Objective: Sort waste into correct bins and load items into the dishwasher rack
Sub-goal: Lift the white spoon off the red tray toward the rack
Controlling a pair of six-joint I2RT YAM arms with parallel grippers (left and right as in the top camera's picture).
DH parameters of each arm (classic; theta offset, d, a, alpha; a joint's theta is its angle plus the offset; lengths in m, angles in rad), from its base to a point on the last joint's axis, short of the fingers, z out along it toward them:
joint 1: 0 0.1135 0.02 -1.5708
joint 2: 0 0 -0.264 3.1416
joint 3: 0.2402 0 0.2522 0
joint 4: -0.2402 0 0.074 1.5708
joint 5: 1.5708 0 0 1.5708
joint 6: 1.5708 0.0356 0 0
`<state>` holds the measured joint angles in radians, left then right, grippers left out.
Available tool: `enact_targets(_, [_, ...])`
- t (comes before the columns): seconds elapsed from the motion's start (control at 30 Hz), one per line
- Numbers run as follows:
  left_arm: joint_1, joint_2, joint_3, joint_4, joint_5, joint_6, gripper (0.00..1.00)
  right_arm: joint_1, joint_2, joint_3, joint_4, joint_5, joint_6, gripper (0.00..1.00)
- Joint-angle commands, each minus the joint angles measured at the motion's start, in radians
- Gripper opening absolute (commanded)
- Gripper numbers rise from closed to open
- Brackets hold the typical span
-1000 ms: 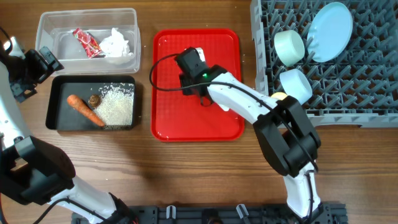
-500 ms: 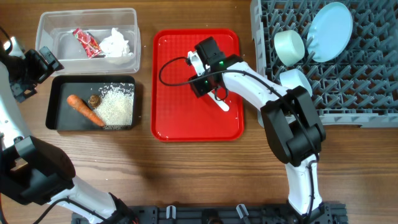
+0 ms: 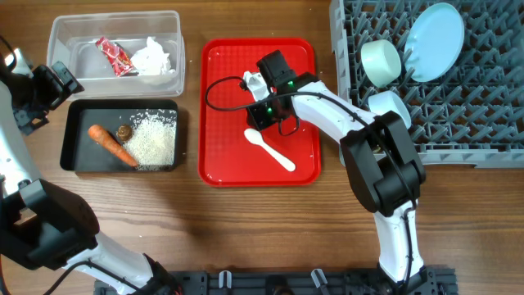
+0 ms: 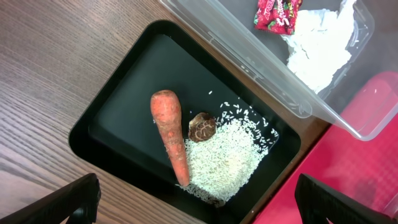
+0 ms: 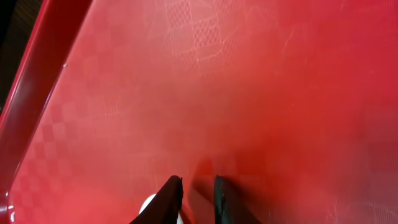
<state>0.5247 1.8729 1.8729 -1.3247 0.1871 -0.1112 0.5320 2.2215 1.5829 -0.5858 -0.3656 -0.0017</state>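
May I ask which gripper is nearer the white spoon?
Right. The right gripper is beside the spoon over the red tray; the left gripper is far off, by the black tray.

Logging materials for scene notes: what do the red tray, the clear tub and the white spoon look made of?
Red tray: apparently moulded plastic, semi-glossy; the right wrist view shows a fine checkered texture and light scratches.
Clear tub: transparent plastic, glossy; its walls are see-through with bright edge highlights.
White spoon: likely plastic; smooth, opaque, evenly white.
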Motion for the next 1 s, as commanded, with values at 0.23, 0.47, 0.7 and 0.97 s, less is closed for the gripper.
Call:
enact_targets(0.23, [0.000, -0.027, 0.006, 0.000, 0.002, -0.002, 1.00, 0.005, 0.014, 0.112, -0.242, 0.135, -0.081, 0.87])
enact_targets(0.47, [0.000, -0.027, 0.006, 0.000, 0.002, -0.002, 1.00, 0.130, 0.020, 0.058, -0.286, 0.403, -0.129, 0.85])
enact_targets(0.7, [0.000, -0.027, 0.006, 0.000, 0.002, -0.002, 1.00, 0.230, 0.063, 0.053, -0.292, 0.441, -0.087, 0.72])
enact_targets(0.97, [0.000, -0.027, 0.006, 0.000, 0.002, -0.002, 1.00, 0.226, 0.073, 0.059, -0.287, 0.468, -0.035, 0.29])
